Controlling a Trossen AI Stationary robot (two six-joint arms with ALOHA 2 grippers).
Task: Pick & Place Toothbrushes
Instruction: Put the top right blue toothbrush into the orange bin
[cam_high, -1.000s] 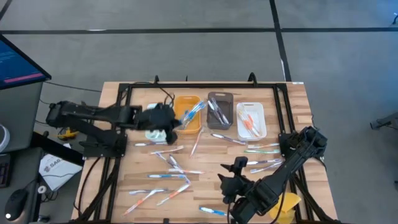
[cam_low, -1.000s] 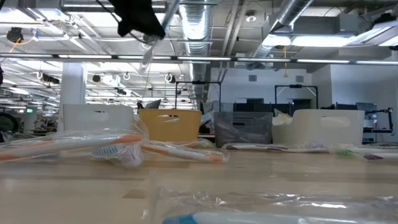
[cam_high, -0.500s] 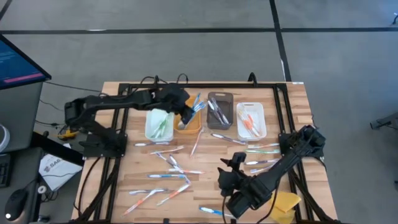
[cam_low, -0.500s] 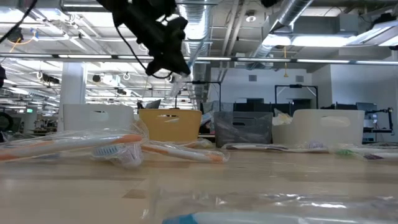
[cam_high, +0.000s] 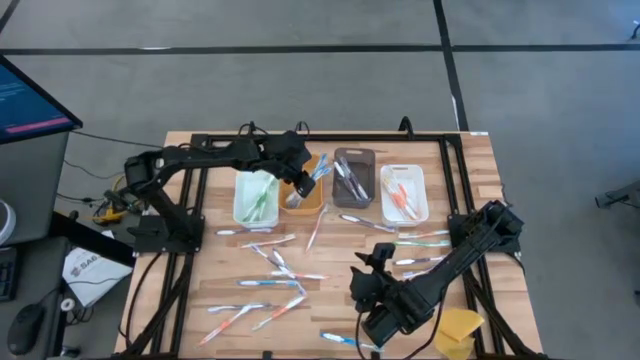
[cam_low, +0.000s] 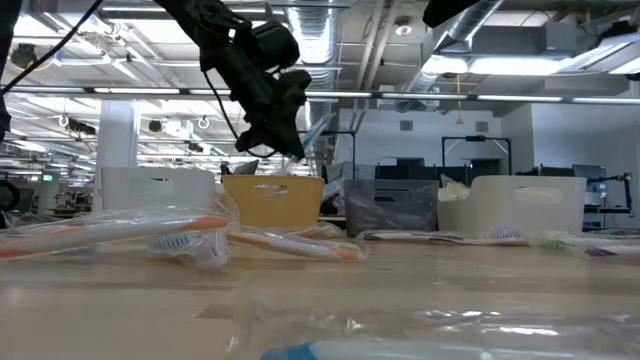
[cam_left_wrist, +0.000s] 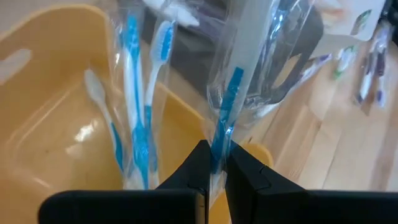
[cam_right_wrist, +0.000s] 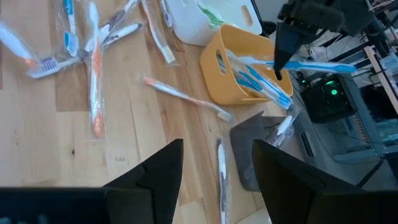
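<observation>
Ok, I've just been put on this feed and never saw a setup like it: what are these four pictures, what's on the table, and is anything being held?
Two dark robot arms work at one wooden table. One picture looks straight down, one looks level across the tabletop, and the other two come from cameras on each arm's wrist. At the far side stand four bins: green, yellow, grey and white. Wrapped toothbrushes lie scattered in front of them. The left end effector is over the yellow bin, shut on a blue toothbrush in its clear wrapper. The right end effector is open, holds nothing, and hangs over the near side of the table.
</observation>
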